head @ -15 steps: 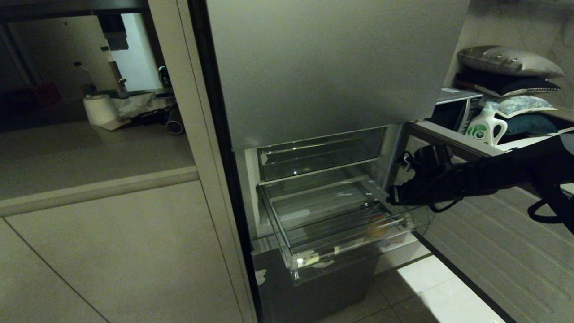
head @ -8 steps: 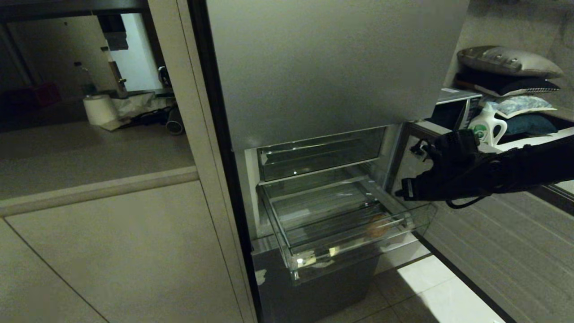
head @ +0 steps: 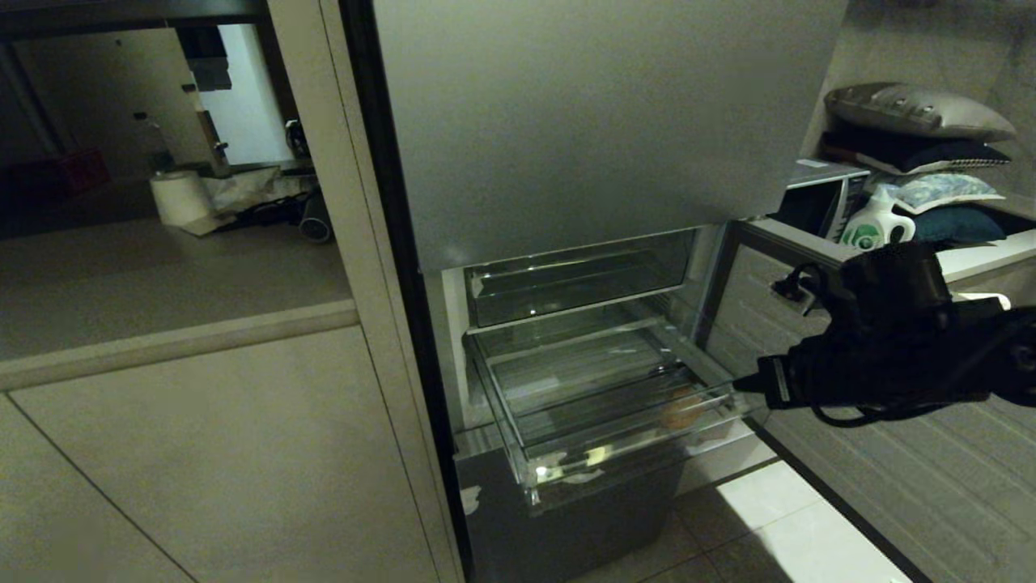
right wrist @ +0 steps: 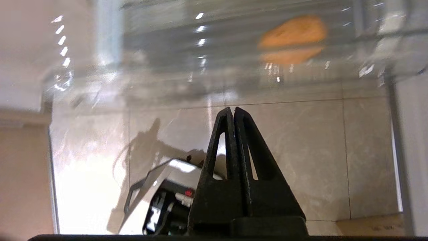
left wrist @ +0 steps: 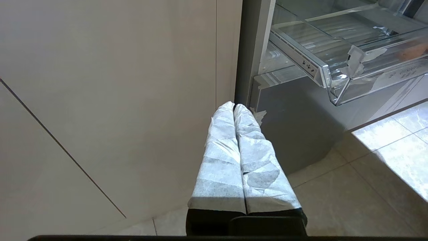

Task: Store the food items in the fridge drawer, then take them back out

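Head view first: the fridge drawer (head: 566, 389) is pulled out of the open fridge, below a shallower clear tray (head: 575, 283). It is a deep clear bin with a ribbed floor. One round orange-brown food item (head: 682, 409) lies inside it, near the front right corner. The right gripper (head: 749, 383) hangs just beside the right front corner of the drawer, outside its wall, and the black arm comes in from the right. Its fingers are pressed together and carry nothing. Behind the arm, a white detergent bottle (head: 878, 223) stands on a shelf, with pillows (head: 919, 109) above it. On the far left, a roll of paper (head: 180, 197) stands on a counter.

Left wrist view: the left gripper (left wrist: 234, 107) is low beside the fridge, in front of a beige cabinet panel (left wrist: 117, 100). Its two fingers, wrapped in white paper, are clenched against each other and are empty. The front corner of the drawer (left wrist: 334, 80) shows higher up, well apart from this gripper.

Right wrist view: the two black fingers (right wrist: 230, 134) of the right gripper touch along their whole length. Beyond them is the tiled floor (right wrist: 301, 140), and further away the orange-brown food item (right wrist: 292, 31) shows blurred through the clear drawer wall.
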You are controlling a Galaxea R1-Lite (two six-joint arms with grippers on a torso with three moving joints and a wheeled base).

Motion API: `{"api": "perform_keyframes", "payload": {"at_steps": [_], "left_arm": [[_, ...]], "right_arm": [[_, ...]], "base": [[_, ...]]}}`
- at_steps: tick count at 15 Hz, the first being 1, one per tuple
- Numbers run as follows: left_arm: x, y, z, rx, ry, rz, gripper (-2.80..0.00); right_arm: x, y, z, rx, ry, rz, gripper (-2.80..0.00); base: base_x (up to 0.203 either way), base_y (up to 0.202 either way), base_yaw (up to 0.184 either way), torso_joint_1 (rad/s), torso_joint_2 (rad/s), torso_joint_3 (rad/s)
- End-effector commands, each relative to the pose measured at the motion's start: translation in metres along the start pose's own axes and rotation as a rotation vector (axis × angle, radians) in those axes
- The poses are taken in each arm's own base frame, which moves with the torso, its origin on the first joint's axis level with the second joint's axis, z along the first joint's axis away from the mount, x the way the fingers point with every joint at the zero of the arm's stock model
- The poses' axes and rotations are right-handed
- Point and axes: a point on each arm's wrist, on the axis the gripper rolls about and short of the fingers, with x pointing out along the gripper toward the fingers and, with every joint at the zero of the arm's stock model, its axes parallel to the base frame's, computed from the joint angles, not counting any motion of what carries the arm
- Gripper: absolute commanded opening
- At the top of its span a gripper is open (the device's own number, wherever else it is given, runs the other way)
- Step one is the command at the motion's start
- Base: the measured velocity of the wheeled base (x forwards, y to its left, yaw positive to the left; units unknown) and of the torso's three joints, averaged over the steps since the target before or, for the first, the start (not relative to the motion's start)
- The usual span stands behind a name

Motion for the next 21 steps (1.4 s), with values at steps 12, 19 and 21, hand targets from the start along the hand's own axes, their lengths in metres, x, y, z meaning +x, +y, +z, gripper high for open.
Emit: {"api": "perform_keyframes", "payload": {"at_steps": [12, 19, 21], "left_arm": [[0.000, 0.000, 0.000, 0.001, 0.001, 0.000, -2.80], [0.000, 0.000, 0.000, 0.000, 0.002, 0.000, -2.80], [0.000, 0.000, 0.000, 0.000, 0.001, 0.000, -2.80]], "right_arm": [[-0.091, 0.038, -0.070, -0.094, -0.068, 0.051, -2.80], [-0.071, 0.032, -0.073, -0.080, 0.008, -0.052, -2.80], [-0.043, 0.027, -0.071, -0.062, 0.092, -0.101, -2.80]], "base": [[0.054, 0.000, 0.000, 0.000, 0.00, 0.000], [0.187, 0.000, -0.001, 0.003, 0.00, 0.003], [0.028, 0.000, 0.003, 0.009, 0.01, 0.001]]}}
